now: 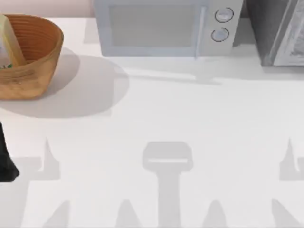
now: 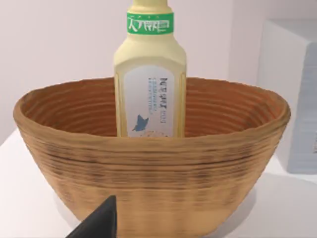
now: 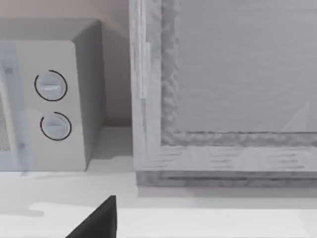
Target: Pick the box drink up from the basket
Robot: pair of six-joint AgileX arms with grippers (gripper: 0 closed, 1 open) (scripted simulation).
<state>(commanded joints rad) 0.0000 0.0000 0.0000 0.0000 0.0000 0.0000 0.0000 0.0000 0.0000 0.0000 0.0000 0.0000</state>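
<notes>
The drink [image 2: 150, 84] stands upright in the basket [image 1: 33, 71] at the far left of the bench [image 1: 190, 118], long axis vertical, cap end up and leaning slightly toward the wall. It is a smooth pale yellow bottle with squared shoulders, a green band round the neck and a white label facing the left wrist camera. The basket is a round woven wicker bowl, tan-orange, ribbed inside. The left hand [image 2: 96, 225] sits just before the basket's near wall; whether it is wide or narrow I cannot tell. Right of the basket stands a grey microwave [image 1: 166, 26] with two round knobs, then a grey cabinet [image 1: 278, 31]. The right hand [image 3: 96, 223] faces these; its spread is also unclear.
</notes>
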